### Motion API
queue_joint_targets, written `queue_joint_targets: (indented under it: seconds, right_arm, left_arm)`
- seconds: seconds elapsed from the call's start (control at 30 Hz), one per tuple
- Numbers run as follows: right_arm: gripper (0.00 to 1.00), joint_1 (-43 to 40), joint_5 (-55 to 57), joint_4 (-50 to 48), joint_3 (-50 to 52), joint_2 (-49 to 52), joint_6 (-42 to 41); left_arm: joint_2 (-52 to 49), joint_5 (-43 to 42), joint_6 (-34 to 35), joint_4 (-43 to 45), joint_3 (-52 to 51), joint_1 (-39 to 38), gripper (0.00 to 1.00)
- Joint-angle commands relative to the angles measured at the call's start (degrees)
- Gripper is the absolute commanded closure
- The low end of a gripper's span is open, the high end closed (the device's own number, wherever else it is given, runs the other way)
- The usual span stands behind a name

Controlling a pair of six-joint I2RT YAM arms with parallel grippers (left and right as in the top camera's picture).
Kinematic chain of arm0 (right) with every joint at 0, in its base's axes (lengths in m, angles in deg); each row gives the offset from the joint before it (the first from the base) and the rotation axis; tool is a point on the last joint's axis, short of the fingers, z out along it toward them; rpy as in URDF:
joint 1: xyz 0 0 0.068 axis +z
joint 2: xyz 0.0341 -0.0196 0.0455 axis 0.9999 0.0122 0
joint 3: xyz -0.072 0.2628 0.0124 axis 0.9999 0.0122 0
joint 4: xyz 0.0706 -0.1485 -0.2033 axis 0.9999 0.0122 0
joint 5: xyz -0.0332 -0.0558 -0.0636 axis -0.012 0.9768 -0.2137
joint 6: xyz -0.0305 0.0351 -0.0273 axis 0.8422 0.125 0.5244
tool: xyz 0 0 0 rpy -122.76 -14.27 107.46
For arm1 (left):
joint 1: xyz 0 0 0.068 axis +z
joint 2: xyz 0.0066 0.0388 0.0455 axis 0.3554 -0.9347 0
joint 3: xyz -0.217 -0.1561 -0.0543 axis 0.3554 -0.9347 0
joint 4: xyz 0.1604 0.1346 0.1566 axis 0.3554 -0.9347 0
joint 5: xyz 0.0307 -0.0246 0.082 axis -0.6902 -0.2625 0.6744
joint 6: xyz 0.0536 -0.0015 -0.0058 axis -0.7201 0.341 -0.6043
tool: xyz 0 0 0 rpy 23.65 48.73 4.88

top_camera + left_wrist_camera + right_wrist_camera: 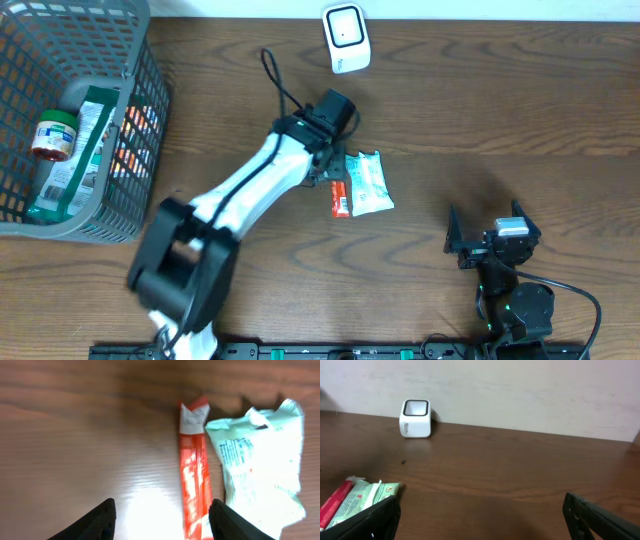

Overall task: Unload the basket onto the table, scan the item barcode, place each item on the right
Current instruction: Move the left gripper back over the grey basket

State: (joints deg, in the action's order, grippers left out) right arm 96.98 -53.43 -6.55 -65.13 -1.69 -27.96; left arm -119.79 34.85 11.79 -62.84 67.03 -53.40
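A red stick packet (192, 477) lies flat on the wooden table, with a pale green packet (260, 465) touching its right side. My left gripper (162, 525) hovers over them, open; the red packet's near end lies between the fingers, close to the right fingertip (227, 522), and nothing is gripped. From overhead, the left gripper (328, 172) sits at the red packet (340, 197) and green packet (368, 183). The white scanner (345, 38) stands at the table's far edge. My right gripper (490, 240) waits open and empty near the front right.
A grey basket (140, 190) at the far left holds a jar (53, 135) and several packets. In the right wrist view the scanner (415, 418) stands against the wall, and the green packet (362, 500) lies at lower left.
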Motion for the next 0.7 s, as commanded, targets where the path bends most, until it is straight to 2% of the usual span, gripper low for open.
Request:
queue_joint_targets:
  seconds: [0.0, 0.27, 0.5, 0.67]
  right_arm:
    - [0.01, 0.22, 0.31, 0.24, 0.04, -0.24, 0.11]
    - [0.01, 0.24, 0.31, 0.22, 0.04, -0.24, 0.11]
    - [0.01, 0.22, 0.33, 0.24, 0.04, -0.24, 0.09]
    - [0.01, 0.22, 0.31, 0.24, 0.04, -0.24, 0.11]
  left_arm:
    - [7.45, 9.35, -1.66, -3.02, 0.87, 1.81, 0.39]
    - [19.91, 9.25, -1.79, -8.72, 3.76, 11.5, 0.39]
    - [28.44, 8.02, -2.01, -9.33, 8.76, 25.79, 0.39]
    - [28.79, 8.17, -1.77, -7.34, 8.7, 37.79, 0.39]
